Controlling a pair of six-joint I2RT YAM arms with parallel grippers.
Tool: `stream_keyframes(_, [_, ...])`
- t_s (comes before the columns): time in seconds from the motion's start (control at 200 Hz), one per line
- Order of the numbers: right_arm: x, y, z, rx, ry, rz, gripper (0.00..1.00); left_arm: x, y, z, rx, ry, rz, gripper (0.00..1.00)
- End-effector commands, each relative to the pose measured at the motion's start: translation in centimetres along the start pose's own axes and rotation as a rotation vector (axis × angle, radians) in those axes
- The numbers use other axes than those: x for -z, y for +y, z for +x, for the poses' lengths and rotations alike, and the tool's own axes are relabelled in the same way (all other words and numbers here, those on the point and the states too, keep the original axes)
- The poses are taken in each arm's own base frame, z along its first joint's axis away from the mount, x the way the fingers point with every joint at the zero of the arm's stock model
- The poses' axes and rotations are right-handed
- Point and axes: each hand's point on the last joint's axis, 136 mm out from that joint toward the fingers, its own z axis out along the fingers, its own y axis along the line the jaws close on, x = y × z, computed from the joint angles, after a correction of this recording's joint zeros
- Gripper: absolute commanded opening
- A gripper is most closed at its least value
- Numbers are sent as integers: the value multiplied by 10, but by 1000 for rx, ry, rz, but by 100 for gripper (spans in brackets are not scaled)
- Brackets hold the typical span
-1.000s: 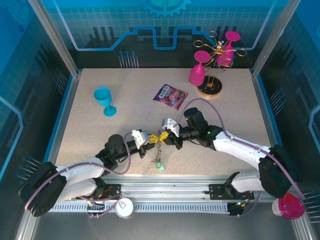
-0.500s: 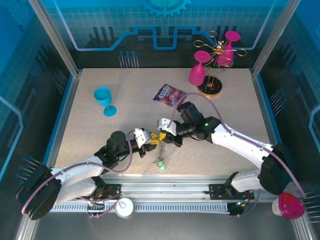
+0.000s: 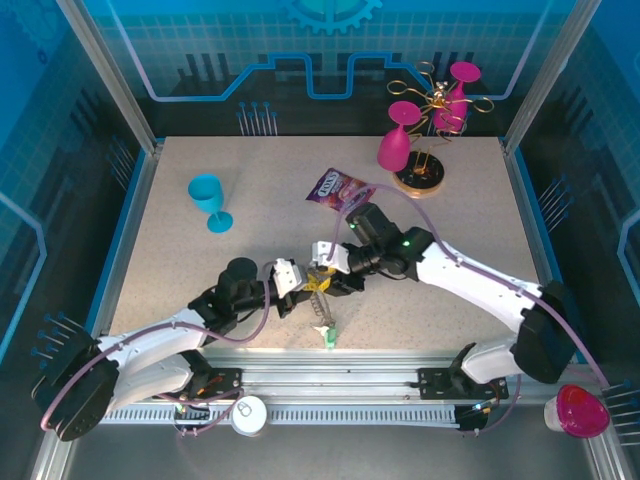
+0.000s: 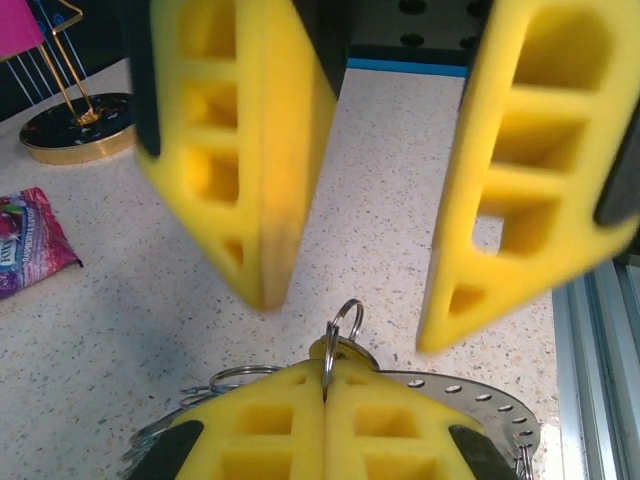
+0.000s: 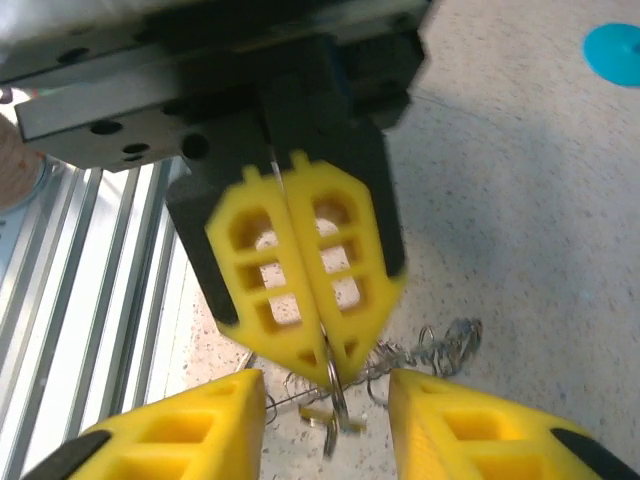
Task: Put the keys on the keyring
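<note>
Pinching a wire loop of the keyring [image 4: 488, 396] shut in the left gripper [image 4: 325, 372], arm stretched low toward table centre. Meeting it tip to tip with the right gripper [image 4: 347, 322] (fingers spread, straddling the loop). Trailing the keys [image 3: 327, 336] toward the near edge.

Top cam: bright, even overhead light, all sharp; the arms throw soft short shadows on the speckled beige tabletop [image 3: 200, 290]. Left wrist: the right gripper [image 4: 350, 318] with its big yellow foam fingers [image 4: 240, 150] is smeared and out of focus, while the shiny silver keyring [image 4: 480, 392] is crisper. Right wrist: slightly soft overall, with a broad dim shadow on the tabletop beside the left gripper [image 5: 325, 365].
</note>
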Motion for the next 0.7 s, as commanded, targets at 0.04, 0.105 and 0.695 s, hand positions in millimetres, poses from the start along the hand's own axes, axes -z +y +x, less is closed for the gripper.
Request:
stream_keyframes(0.04, [21, -11, -5, -96, -150, 86, 40, 7, 4, -27, -55, -114, -31, 0])
stream_keyframes(0.105, [19, -10, -2, -107, -159, 96, 38, 8, 4, -28, -55, -124, -34, 0])
stream_keyframes(0.695, [4, 0, -5, -117, -192, 23, 21, 10, 4, -32, -46, -156, -41, 0])
